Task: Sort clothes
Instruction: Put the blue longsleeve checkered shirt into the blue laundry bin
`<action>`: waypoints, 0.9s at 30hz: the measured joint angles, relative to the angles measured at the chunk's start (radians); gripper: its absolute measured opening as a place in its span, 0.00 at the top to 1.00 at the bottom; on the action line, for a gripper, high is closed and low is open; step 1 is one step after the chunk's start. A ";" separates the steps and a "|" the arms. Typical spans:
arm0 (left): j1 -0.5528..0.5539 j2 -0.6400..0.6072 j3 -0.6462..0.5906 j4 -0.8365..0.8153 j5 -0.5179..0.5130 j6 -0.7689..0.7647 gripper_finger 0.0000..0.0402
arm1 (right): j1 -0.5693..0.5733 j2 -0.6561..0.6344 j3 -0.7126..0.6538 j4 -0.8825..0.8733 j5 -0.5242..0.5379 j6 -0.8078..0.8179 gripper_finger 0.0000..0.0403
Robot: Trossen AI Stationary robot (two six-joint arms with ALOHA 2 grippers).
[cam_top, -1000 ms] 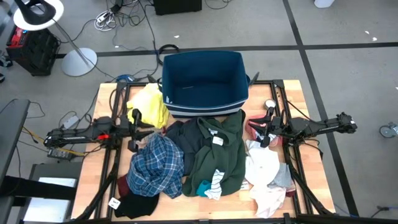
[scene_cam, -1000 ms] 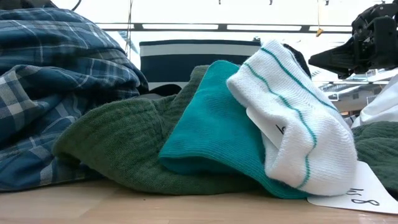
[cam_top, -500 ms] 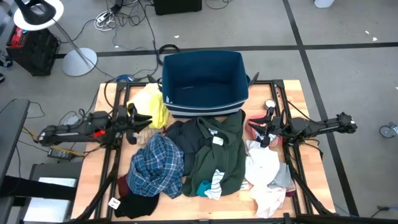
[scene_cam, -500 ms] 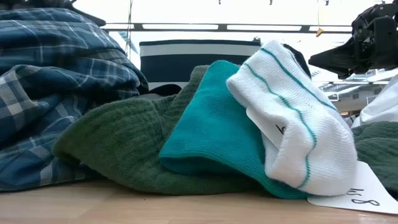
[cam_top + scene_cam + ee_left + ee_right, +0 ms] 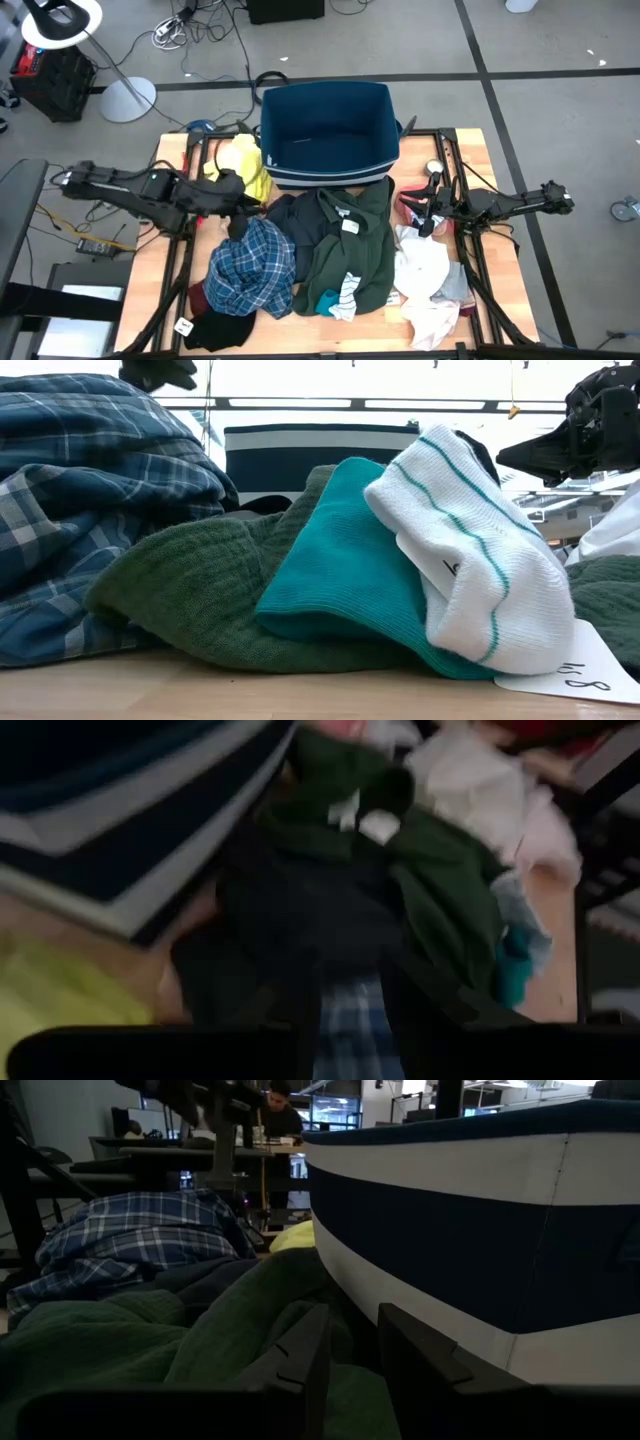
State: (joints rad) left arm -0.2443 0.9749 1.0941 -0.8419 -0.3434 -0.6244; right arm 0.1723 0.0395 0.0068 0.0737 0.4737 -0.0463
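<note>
Two arms over the worktop (image 5: 150, 300): left gripper (image 5: 236, 224), fingers slightly apart, above the plaid shirt (image 5: 250, 265); right gripper (image 5: 425, 222), narrowly parted, empty, beside the green garment (image 5: 350, 250)

We see two slim black arms built of tubular links with bulkier, blocky joint housings. The left arm's links look matte black, with a small red patch near its middle joint and dark cabling running along it. Its left claw (image 5: 237, 211) is black too. The right arm is the same dark make, ending in the right claw (image 5: 427, 221), whose two flat, dark fingers (image 5: 300, 1360) have squared edges and stepped notches along their inner faces.
</note>
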 joint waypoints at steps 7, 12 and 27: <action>-0.169 0.153 0.228 -0.240 -0.084 -0.266 0.73 | 0.000 0.000 0.000 0.000 0.000 0.000 0.77; -0.222 0.199 0.271 -0.372 -0.094 -0.487 0.73 | 0.000 0.000 0.000 0.000 0.000 0.000 0.77; -0.227 0.292 0.257 -0.330 -0.107 -0.506 0.73 | 0.000 0.000 0.000 0.000 0.000 0.000 0.77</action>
State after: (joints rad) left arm -0.4713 1.2669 1.3510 -1.1719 -0.4501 -1.1300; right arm 0.1723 0.0395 0.0071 0.0738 0.4739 -0.0463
